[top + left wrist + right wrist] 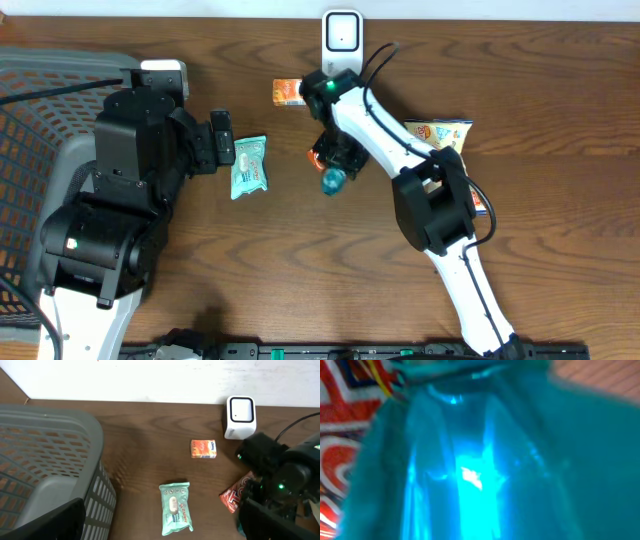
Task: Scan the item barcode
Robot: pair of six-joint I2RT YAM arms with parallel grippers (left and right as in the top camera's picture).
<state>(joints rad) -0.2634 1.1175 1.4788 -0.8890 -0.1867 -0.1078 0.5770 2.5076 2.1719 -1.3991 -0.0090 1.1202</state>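
Left fingers [50, 522]: spread wide, nothing between them. Held above the surface [560, 90] just right of the grey mesh basket [40, 80], tips pointing at the green wipes pack [249, 165], just beside it.

Right fingers [338, 160]: lowered at mid-surface onto the teal translucent item [332, 182]. Cannot tell whether clenched on it or released, since the right wrist view fills with blurred teal and shows no fingertip.

Teal translucent item: at mid-surface, in front of the white scanner [342, 35] and well apart from it, poking out on the near side of the right fingers.

Red snack packet [316, 155]: touching the teal item on its left, partly under the right fingers. Red-and-white print at the left edge of the right wrist view.

White scanner: upright at the far edge of the surface, window facing the near side.

Orange carton [288, 92]: flat, just left of the scanner, apart from it.

Green wipes pack: flat, label up, between the left fingers and the red snack packet.

Yellow snack bag [447, 133]: right of centre, one end tucked under the white right arm.

Grey mesh basket: at the left end, much of it covered by the black left arm in the overhead view.
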